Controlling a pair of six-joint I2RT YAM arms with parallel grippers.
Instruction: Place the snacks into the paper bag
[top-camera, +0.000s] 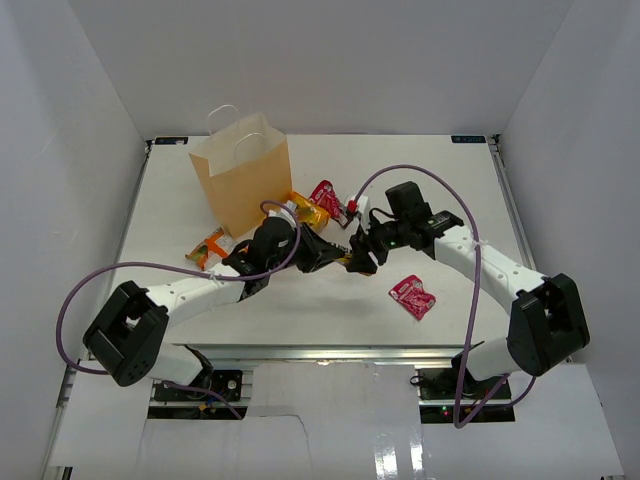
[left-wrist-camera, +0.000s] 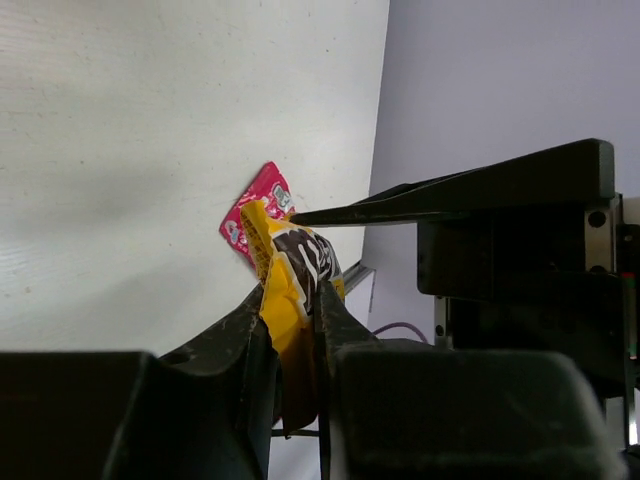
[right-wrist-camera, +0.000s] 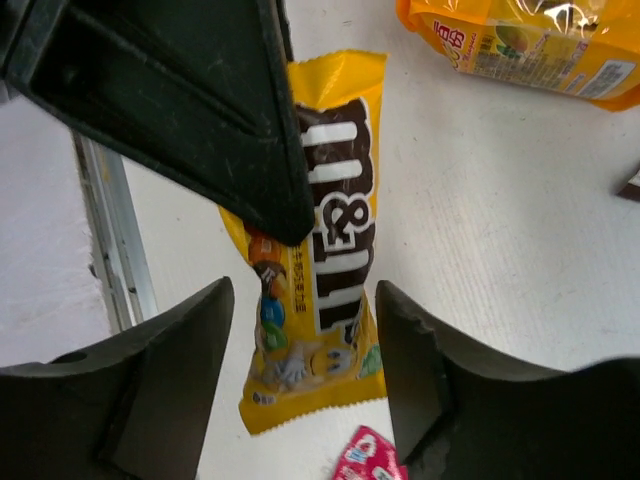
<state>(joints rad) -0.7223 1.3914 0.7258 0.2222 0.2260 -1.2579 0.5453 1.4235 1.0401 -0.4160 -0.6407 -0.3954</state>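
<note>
One yellow packet (right-wrist-camera: 340, 250) is being held between both arms over the middle of the tabletop (top-camera: 460, 200). The left jaws are pinching it by one long edge, near the middle, drawn narrow with the foil crumpling between them, so the left arm is carrying it. The right jaws are standing wide, one on either side of the packet and touching neither face, so they are gripping nothing. The packet's long axis is running across the left jaws and down the gap between the right ones.

The bag (top-camera: 242, 185) is standing upright with its mouth open at the far left, up and to the left of the yellow packet in the overhead view, nearer the left arm. The carry is probably falling to that arm: out toward the bag, up above the rim.

An orange packet (top-camera: 308, 210) and a red packet (top-camera: 325, 195) are lying just beside the bag. A second orange packet (top-camera: 207, 247) is lying near its front, and a pink packet (top-camera: 412, 296) well apart on the right.
</note>
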